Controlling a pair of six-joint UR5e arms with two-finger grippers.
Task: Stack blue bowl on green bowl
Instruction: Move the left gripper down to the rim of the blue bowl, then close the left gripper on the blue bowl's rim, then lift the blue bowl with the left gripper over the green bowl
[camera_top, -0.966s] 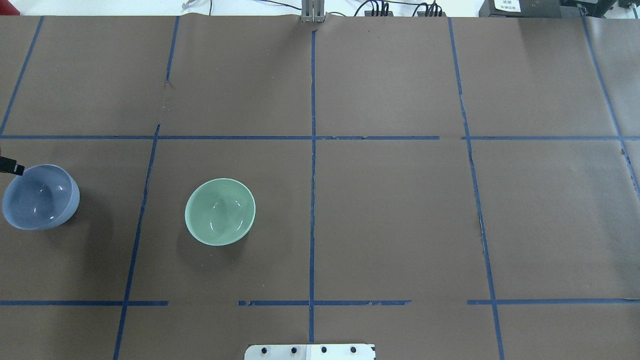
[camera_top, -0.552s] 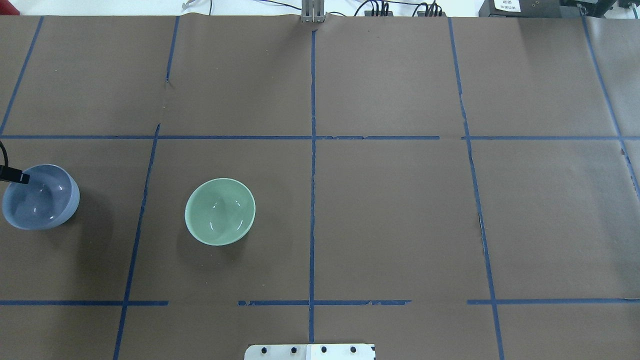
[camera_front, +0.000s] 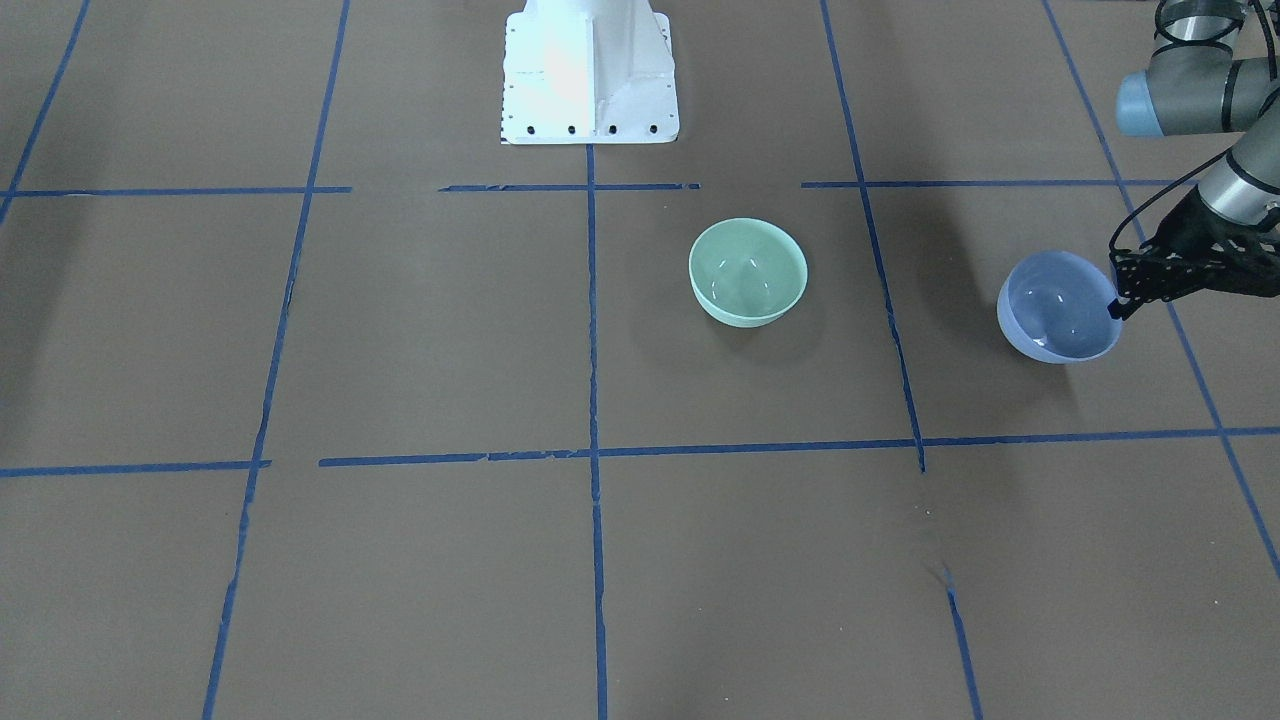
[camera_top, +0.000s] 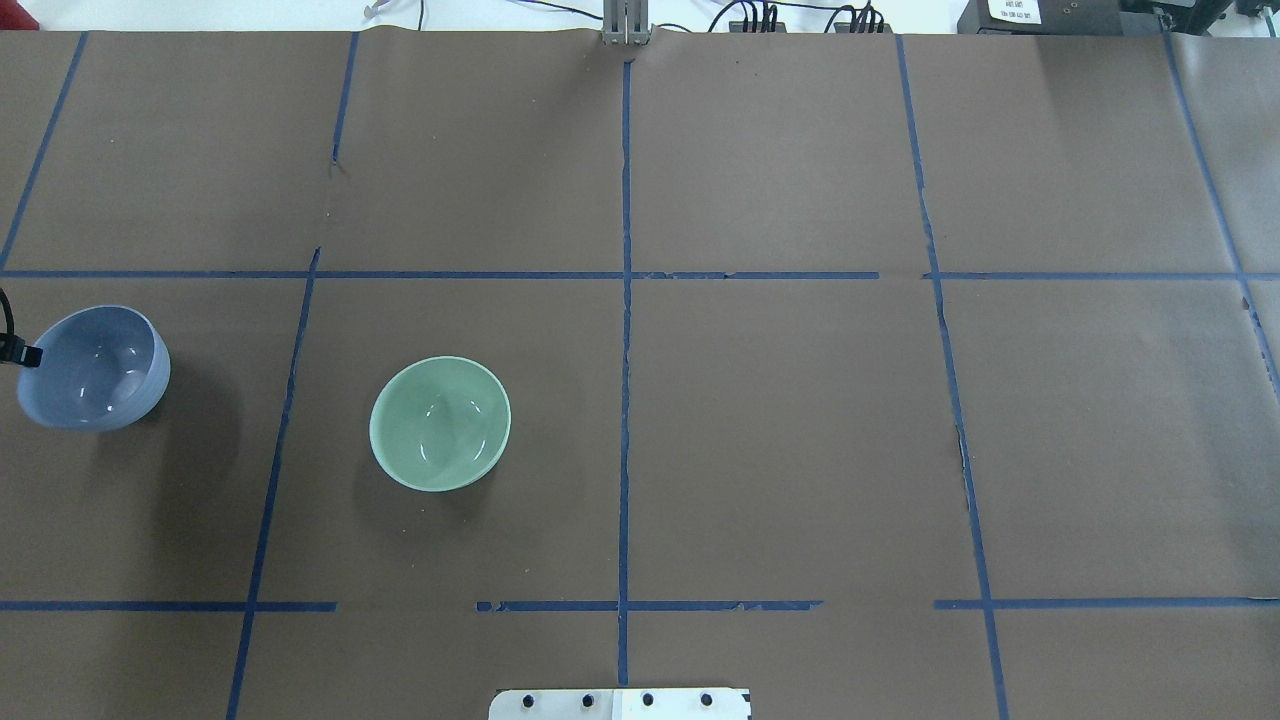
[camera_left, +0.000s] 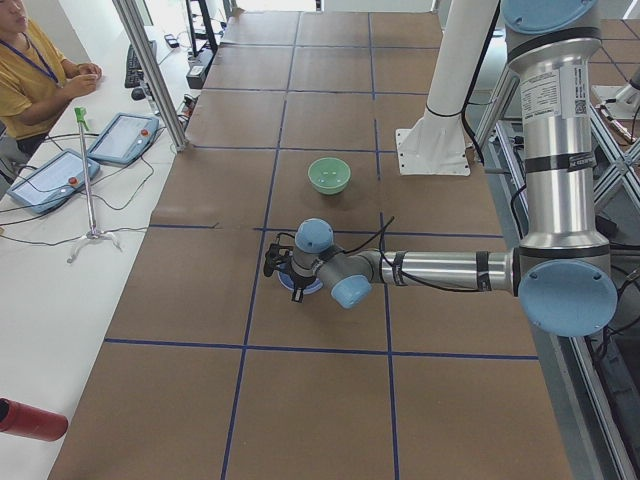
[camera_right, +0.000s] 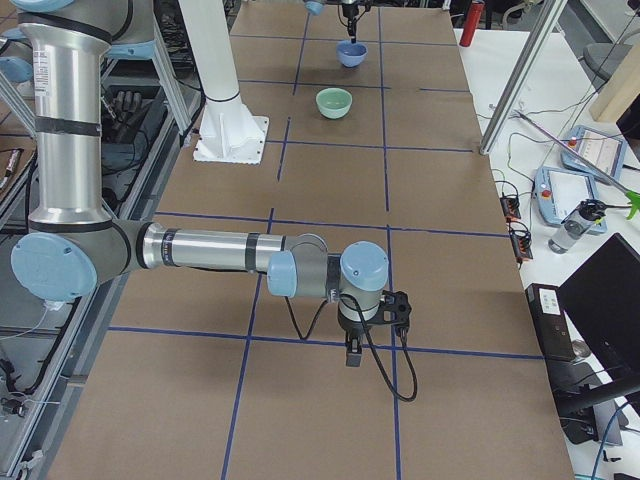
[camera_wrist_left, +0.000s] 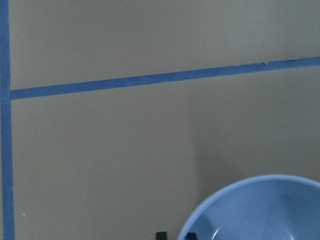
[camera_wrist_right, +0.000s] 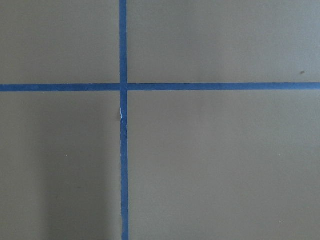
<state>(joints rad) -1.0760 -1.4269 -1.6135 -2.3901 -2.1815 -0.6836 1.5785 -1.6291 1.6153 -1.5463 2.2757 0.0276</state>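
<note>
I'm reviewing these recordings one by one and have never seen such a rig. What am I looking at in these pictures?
Two robot arms with two-finger grippers work at a brown table marked with blue tape. One camera looks down from behind the robot, one faces it, two watch from the table's ends, one sits on each wrist. The green bowl stands alone; the left gripper pinches the rim of the blue bowl, which looks tilted. The right gripper hangs far from both bowls; whether open or shut, I cannot tell.

blue bowl (camera_top: 95, 368): tilted, lifted (glossy periwinkle) | green bowl (camera_top: 440, 423): upright, well apart
</note>
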